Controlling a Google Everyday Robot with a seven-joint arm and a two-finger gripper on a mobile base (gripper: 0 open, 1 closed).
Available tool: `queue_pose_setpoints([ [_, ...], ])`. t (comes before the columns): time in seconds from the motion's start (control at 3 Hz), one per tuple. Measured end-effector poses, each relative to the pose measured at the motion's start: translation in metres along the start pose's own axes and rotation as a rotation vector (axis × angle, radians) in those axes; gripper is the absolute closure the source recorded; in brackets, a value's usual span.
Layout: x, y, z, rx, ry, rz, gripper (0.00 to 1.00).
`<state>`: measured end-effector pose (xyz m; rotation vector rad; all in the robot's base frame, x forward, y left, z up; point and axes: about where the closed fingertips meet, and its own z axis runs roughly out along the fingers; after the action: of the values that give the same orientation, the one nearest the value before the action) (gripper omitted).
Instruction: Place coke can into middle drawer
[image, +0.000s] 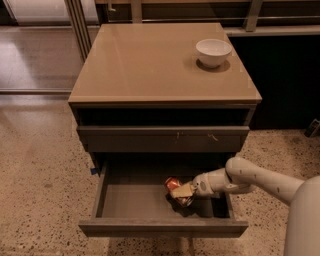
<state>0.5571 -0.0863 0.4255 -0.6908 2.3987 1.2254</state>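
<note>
The coke can (173, 186), red with silver ends and dented, is tilted low inside the open middle drawer (162, 227), right of the middle of its grey tray floor (130, 200). My gripper (184, 192) reaches in from the right over the drawer's right side and is shut on the can. The can sits at or just above the floor; I cannot tell whether it touches. The white arm (250, 176) runs off to the lower right.
A white bowl (213, 51) stands on the tan cabinet top (150, 65) at the back right. A closed drawer front (162, 138) with small pale marks is above the open drawer. Speckled floor (40, 190) surrounds the cabinet.
</note>
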Motion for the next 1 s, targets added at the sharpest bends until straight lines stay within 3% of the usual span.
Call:
queue_pose_setpoints([
  [1.0, 0.0003, -0.0001, 0.0009, 0.000, 0.003, 0.000, 0.36],
])
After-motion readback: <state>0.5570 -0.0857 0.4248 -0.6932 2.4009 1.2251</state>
